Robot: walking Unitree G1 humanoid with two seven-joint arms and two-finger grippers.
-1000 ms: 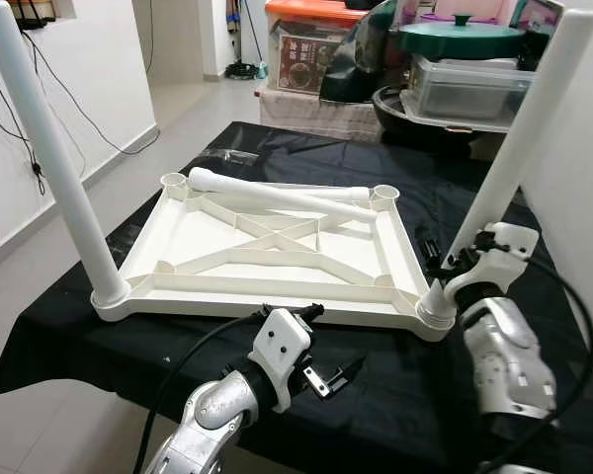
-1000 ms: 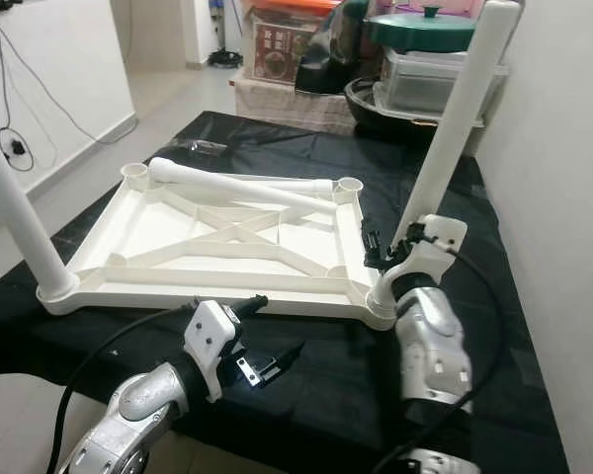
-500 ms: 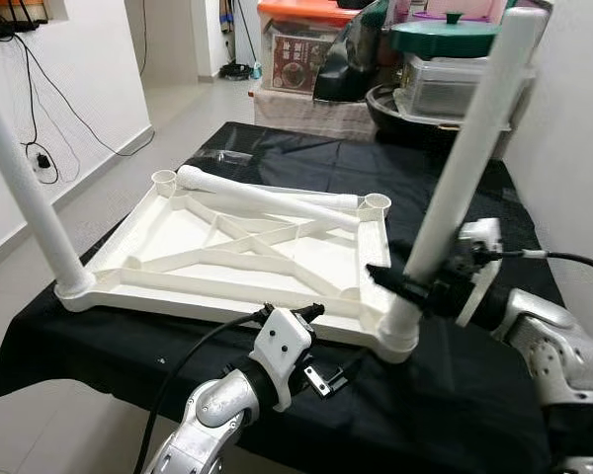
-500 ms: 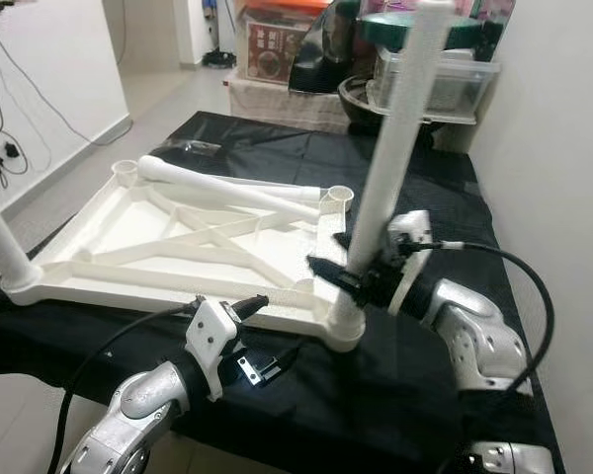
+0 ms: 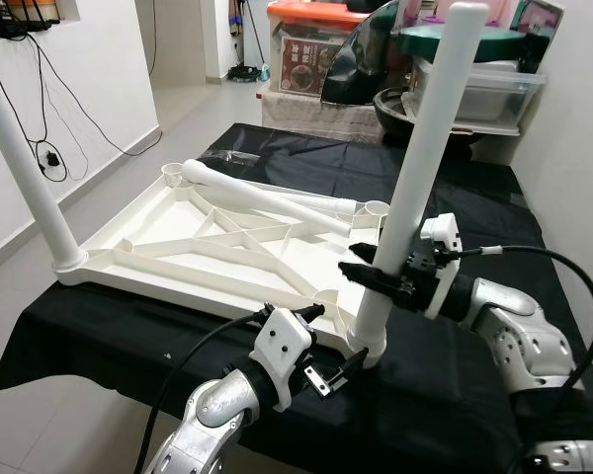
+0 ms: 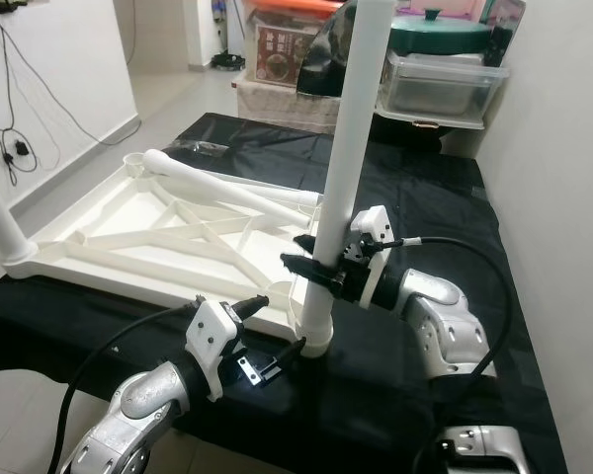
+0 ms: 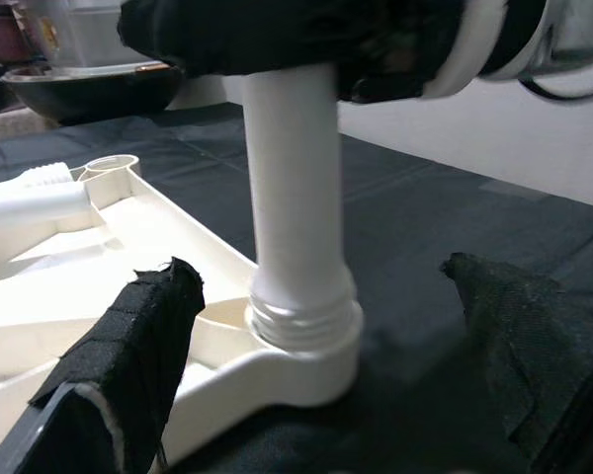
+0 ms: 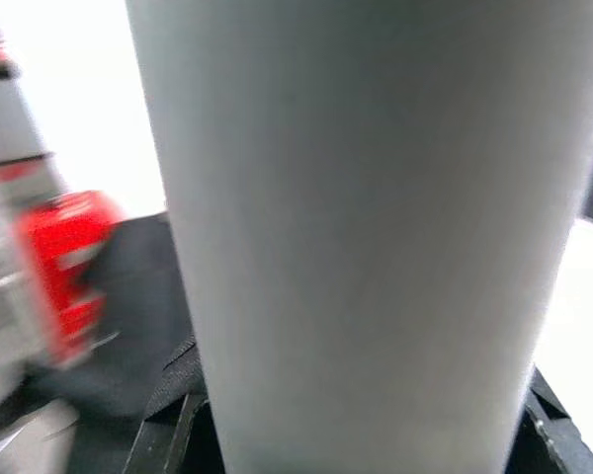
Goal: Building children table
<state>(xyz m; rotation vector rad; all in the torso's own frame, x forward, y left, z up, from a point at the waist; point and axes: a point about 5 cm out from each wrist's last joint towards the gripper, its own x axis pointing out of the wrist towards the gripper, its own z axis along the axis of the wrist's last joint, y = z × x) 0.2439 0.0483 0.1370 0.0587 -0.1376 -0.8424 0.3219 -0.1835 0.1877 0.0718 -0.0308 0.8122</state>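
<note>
The white tabletop (image 5: 193, 259) lies upside down on the black-covered table. One white leg (image 5: 22, 163) stands screwed into its left corner. A second white leg (image 5: 422, 158) stands in the near right corner socket (image 7: 298, 348), and my right gripper (image 5: 378, 282) is shut around its lower part; in the right wrist view the leg (image 8: 356, 247) is pressed close to the camera. A third, loose leg (image 5: 277, 196) lies across the far side of the tabletop. My left gripper (image 5: 340, 340) is open just in front of that socket, its fingers (image 7: 138, 341) apart on either side of the leg's base without touching it.
The black cloth (image 5: 474, 415) hangs over the table's front edge close to my arms. Storage boxes and a pot with a green lid (image 5: 474, 44) crowd the far end. A white wall (image 5: 583, 178) runs along the right, and cables (image 5: 49, 109) hang on the left wall above open floor.
My right gripper has closed on the near right leg and swung it leftwards, turning the tabletop so that corner now sits before my left gripper. The left arm has stayed put.
</note>
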